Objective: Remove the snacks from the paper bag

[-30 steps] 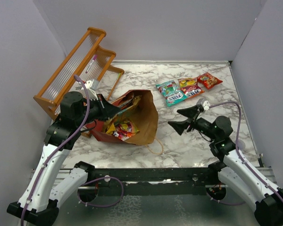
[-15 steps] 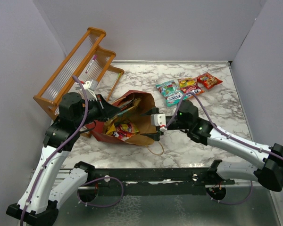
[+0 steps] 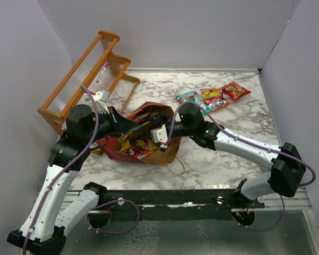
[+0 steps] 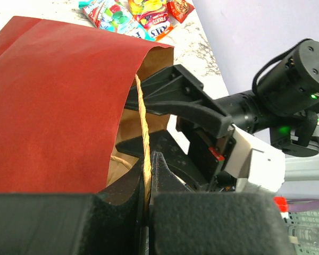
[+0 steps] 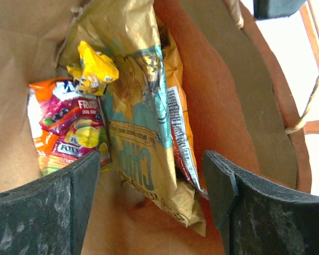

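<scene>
Lying sideways on marble table: paper bag, mouth toward 3 o'clock in the top view. Pinching its rim and twine handle, fingers pressed together: left gripper. Inside the mouth, fingers spread, straddling golden chip bag: right gripper. Beside that bag: yellow packet, fruit packet. Outside, at 1 o'clock from the paper bag: three packets.

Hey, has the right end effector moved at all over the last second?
Yes. The right end effector went left, from beside the loose packets into the open mouth of the paper bag.
</scene>
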You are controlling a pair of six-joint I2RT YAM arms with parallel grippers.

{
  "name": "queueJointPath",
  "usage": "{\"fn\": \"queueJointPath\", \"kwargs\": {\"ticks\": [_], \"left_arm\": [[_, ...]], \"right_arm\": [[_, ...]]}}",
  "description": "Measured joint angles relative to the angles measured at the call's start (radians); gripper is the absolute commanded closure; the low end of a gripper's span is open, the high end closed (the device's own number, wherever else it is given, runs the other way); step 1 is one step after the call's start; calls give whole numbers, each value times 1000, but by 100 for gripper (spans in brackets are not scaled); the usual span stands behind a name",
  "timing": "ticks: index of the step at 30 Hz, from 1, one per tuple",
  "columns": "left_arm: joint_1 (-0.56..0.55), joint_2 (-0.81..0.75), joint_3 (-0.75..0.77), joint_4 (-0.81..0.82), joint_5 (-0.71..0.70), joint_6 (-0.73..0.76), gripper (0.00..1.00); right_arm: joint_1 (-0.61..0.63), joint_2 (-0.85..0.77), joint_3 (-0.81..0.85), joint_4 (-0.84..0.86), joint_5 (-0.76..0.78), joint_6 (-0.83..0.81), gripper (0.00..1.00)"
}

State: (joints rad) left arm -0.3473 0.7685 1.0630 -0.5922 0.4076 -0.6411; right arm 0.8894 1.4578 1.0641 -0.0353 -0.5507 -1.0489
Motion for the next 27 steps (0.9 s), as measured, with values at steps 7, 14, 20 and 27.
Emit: {"fn": "queueJointPath", "kwargs": {"ticks": [7,14,20,27], "left_arm": [[0,0,0,-1,0,-1,100],[0,0,0,-1,0,0,100],[0,4,0,-1,0,0,100],[0,5,0,0,1,0,100]], "right_arm": [[0,109,91,-21,12,-52,39],[0,200,136,-49,22,-89,49],[0,241,146,-92,23,-110,52],[5,293,146,-109,24,-116,58]]}}
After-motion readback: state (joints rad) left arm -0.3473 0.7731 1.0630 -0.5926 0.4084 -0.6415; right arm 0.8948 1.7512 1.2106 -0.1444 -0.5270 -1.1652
